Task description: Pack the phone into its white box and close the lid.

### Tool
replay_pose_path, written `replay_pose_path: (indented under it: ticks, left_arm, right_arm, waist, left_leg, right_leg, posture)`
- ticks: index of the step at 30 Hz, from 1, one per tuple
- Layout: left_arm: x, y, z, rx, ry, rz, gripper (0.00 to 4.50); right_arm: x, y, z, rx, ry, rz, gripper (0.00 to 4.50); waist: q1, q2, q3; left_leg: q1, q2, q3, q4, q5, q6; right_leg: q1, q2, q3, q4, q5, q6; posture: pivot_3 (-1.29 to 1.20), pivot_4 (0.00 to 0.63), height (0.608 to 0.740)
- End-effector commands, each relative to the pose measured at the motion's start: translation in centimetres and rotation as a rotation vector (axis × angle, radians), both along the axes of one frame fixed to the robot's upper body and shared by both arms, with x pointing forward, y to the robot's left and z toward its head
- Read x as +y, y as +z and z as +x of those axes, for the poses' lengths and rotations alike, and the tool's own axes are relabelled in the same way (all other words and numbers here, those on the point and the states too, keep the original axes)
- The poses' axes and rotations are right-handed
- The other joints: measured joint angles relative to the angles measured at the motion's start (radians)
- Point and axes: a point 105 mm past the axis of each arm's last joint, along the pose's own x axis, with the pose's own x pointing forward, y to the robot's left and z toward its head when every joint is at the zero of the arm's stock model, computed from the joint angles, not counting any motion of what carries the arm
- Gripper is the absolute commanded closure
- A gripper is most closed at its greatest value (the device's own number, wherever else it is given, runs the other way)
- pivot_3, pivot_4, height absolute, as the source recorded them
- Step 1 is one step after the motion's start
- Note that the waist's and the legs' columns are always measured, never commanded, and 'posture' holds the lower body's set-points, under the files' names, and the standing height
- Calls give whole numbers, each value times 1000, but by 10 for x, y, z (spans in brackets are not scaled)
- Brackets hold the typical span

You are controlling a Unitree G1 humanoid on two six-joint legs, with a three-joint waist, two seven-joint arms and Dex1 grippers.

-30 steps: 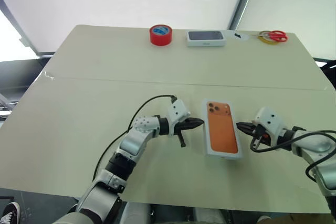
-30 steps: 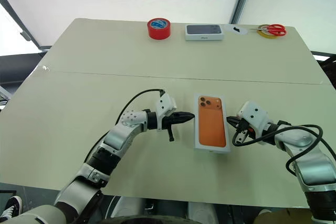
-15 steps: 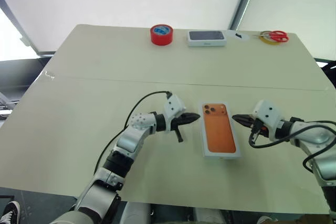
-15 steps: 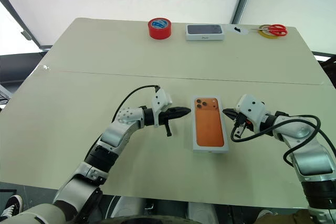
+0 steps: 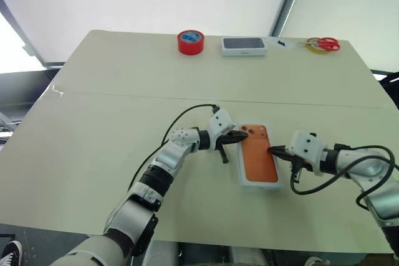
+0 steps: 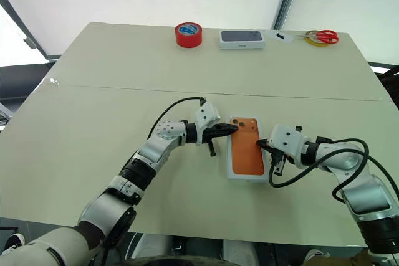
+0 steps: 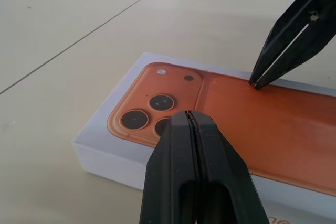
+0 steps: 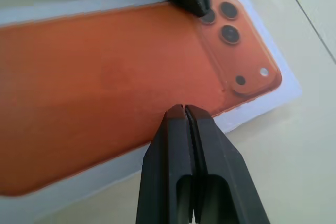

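Orange against the pale table, the phone lies flat in the white box, near the front edge. From the head views, the left gripper rests its pinched-together fingers at the camera corner, while the right gripper (fingers likewise together) meets the opposite long side. Left wrist view: closed tips over the lenses. Right wrist view: closed tips at the phone's edge.

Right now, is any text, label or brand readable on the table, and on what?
None reads clearly.
white box, side wall: orange lettering, cut off at the picture's edge, unreadable.
dark-topped box, front wall: faint mark, too small to read.
red tape roll: no legible print.
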Motion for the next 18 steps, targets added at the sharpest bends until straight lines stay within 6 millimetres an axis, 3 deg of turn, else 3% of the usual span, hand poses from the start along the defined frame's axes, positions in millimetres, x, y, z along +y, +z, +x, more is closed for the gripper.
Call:
replay_pose_path:
  ticks: [1, 5, 9, 12, 18]
  left_arm:
    - [15, 4, 0, 39, 7, -51, 3938]
    - [44, 31, -3, -16, 36, -141, 2171]
    - [89, 54, -2, -123, 157, -157, 37]
    - [127, 56, -6, -135, 244, -94, 37]
    - [201, 48, -38, -118, 365, 27, 37]
  right_arm:
    - [20, -10, -11, 145, 24, 141, 3913]
    - [17, 23, 12, 53, -63, 317, 2179]
    - [8, 44, 14, -9, -60, 382, 18]
    - [-7, 50, 11, -126, -62, 290, 18]
    - [-37, 55, 0, -97, -45, 284, 18]
  waist:
    - [-4, 0, 0]
    - [-16, 1, 1]
    - [-7, 3, 3]
    - [-2, 4, 2]
    - [-2, 4, 3]
  left_leg:
    - [0, 0, 0, 0, 0, 0]
    - [0, 1, 0, -1, 1, -1]
    - [-2, 0, 0, -1, 1, -2]
    - [-2, 0, 0, -2, 1, -2]
    - [-1, 0, 0, -2, 1, -2]
  right_leg:
    - [0, 0, 0, 0, 0, 0]
    - [-1, 0, 0, 0, 0, 0]
    - [-3, -1, 0, 0, 0, 0]
    - [-3, -2, 0, -1, 0, 0]
    - [-2, -2, 0, -1, 0, 0]
  posture:
    - [0, 150, 740]
    - [0, 150, 740]
    - [0, 150, 740]
    - [0, 150, 740]
    - [0, 150, 740]
